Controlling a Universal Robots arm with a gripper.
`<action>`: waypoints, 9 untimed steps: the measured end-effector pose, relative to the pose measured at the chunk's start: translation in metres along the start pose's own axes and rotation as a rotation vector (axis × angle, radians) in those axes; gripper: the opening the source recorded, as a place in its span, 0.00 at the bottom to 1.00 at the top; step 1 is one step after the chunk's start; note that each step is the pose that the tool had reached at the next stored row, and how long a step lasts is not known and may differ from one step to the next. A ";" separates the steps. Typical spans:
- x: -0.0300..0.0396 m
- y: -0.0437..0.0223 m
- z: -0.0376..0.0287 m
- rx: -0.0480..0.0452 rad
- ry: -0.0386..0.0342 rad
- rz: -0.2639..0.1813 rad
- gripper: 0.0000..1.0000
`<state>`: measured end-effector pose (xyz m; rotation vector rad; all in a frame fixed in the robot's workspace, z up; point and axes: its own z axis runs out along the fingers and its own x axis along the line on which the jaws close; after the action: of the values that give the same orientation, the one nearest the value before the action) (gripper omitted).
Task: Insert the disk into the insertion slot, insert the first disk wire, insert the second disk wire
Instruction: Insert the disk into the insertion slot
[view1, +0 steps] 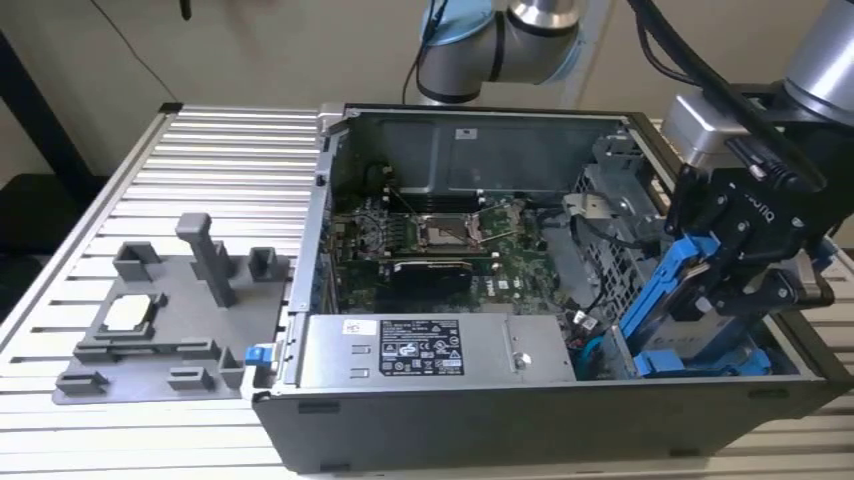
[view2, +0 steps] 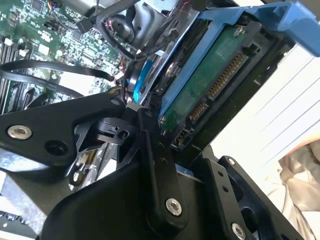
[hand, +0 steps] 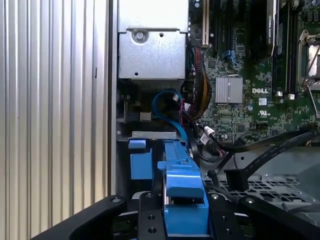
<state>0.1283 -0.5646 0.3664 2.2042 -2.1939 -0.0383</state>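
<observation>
In the exterior view my gripper (view1: 731, 288) is shut on the disk (view1: 674, 300), a drive in a bright blue carrier. It hangs nearly upright over the near right corner of the open computer case. Its lower end sits at the insertion slot (view1: 611, 350) of the grey drive cage, beside another blue handle (view1: 714, 362). The second wrist view shows the disk's green underside and connector row (view2: 212, 85) between my black fingers (view2: 156, 165). Seen in the first wrist view, the blue end handle (hand: 182, 186) points down toward the cage edge (hand: 152, 134).
A grey power-supply box (view1: 414, 350) with a white label lies left of the cage, with the motherboard (view1: 441, 240) behind it. Black cables (hand: 270, 147) and a blue cable (hand: 165, 100) hang close to the bay. A grey fixture plate (view1: 160, 320) with posts stands on the ribbed table.
</observation>
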 end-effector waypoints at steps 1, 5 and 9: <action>0.0000 -0.0001 0.0018 0.0000 -0.0001 0.000 0.33; -0.0001 -0.0005 0.0036 -0.0148 0.0011 0.000 0.33; 0.0002 -0.0003 0.0037 -0.0178 0.0008 -0.001 0.33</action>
<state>0.1285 -0.5648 0.3627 2.1955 -2.1836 -0.0567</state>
